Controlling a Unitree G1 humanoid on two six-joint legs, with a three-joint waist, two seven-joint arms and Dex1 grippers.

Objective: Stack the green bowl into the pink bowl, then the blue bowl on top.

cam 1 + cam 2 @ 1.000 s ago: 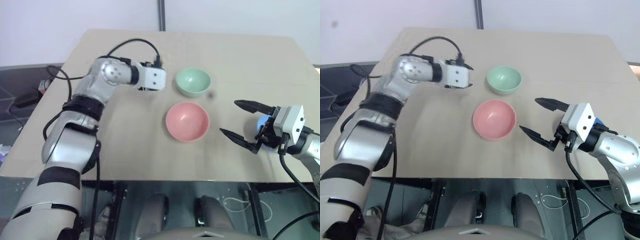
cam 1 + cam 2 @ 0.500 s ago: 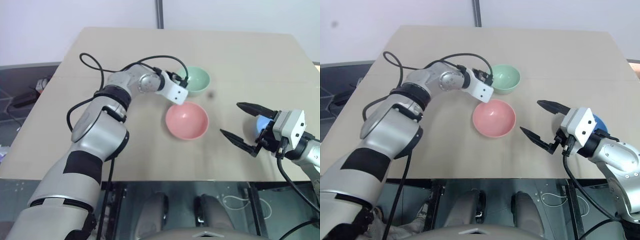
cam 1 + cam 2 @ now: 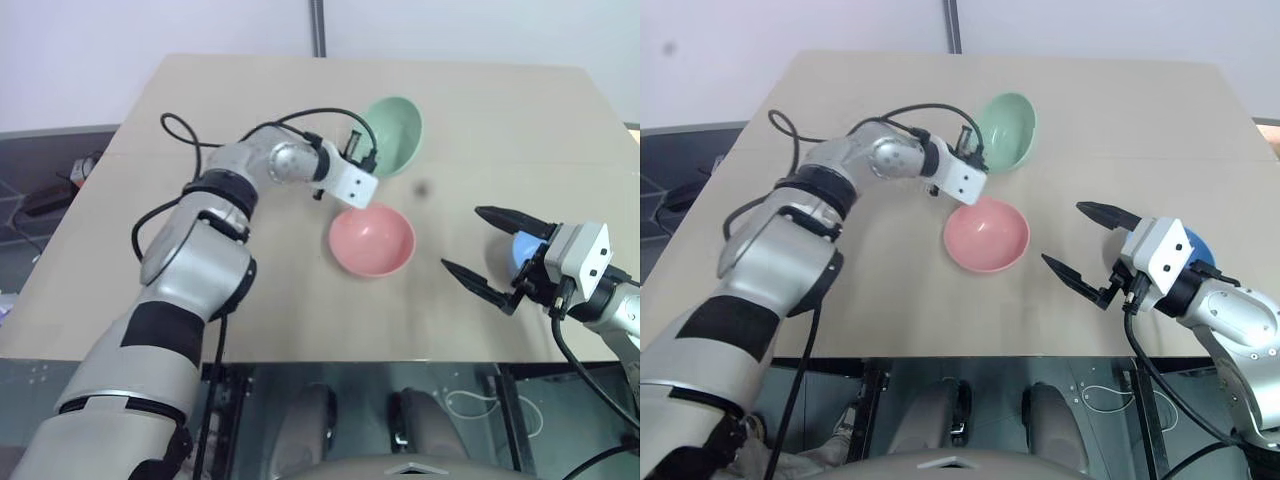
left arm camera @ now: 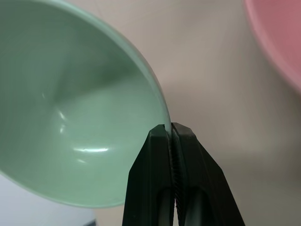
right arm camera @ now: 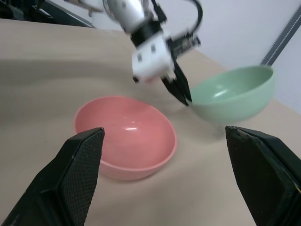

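Observation:
The pale green bowl (image 3: 397, 132) hangs tilted above the table's far middle, and my left gripper (image 3: 364, 154) is shut on its near rim; the left wrist view shows the fingertips (image 4: 162, 134) pinching the green bowl's rim (image 4: 155, 89). Just in front of it the pink bowl (image 3: 372, 241) sits upright and empty on the table. My right gripper (image 3: 462, 238) is wide open, level, right of the pink bowl, holding nothing. The blue bowl (image 3: 521, 247) sits behind the right gripper, mostly hidden by it.
The beige table (image 3: 300, 320) has its front edge close to the pink bowl. A small dark spot (image 3: 424, 188) marks the top near the green bowl. A black pole (image 3: 318, 28) rises behind the table, and cables (image 3: 60, 190) lie off its left side.
My left gripper reached the green bowl, shut on its rim, and has raised and tilted it off the table. The right gripper and the pink bowl have stayed in place.

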